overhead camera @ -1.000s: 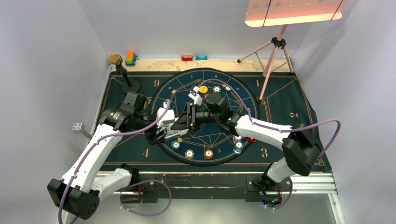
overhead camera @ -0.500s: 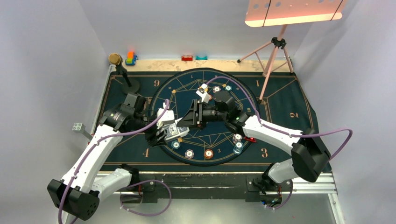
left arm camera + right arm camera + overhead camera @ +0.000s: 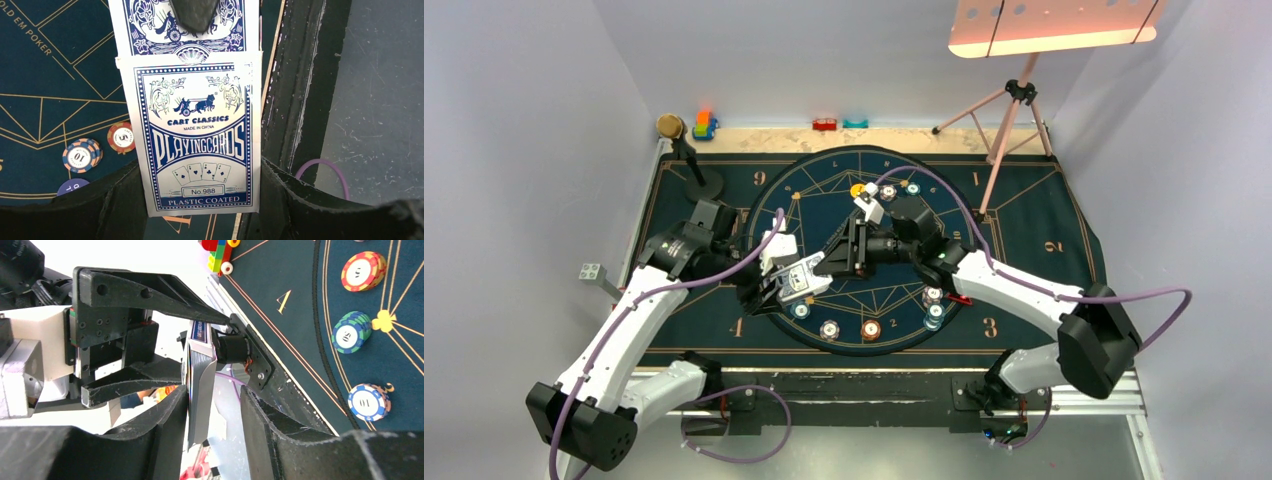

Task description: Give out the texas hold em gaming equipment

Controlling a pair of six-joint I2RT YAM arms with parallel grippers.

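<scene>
A blue-and-white playing-card box (image 3: 197, 135) is clamped between my left gripper's (image 3: 200, 200) fingers, held above the mat's left side (image 3: 802, 283). A blue-backed card or flap (image 3: 145, 25) sticks out of its far end, with a dark finger of the right gripper lying over it. My right gripper (image 3: 212, 405) straddles that end edge-on: the box (image 3: 200, 375) rests against one finger, with a gap to the other. Striped poker chips (image 3: 829, 329) (image 3: 352, 332) lie around the circle. A yellow disc (image 3: 858, 189) and a red marker (image 3: 961, 298) are there too.
A gold-headed microphone (image 3: 686, 150) stands at the mat's far left corner, with toy blocks (image 3: 705, 125) along the back edge. A pink tripod (image 3: 1009, 120) stands at the far right. The dark mat (image 3: 1024, 230) ends close to the arm bases.
The right arm has swung its elbow out to the right and its wrist has shifted to the right too. More of the card box shows. The left arm holds still.
</scene>
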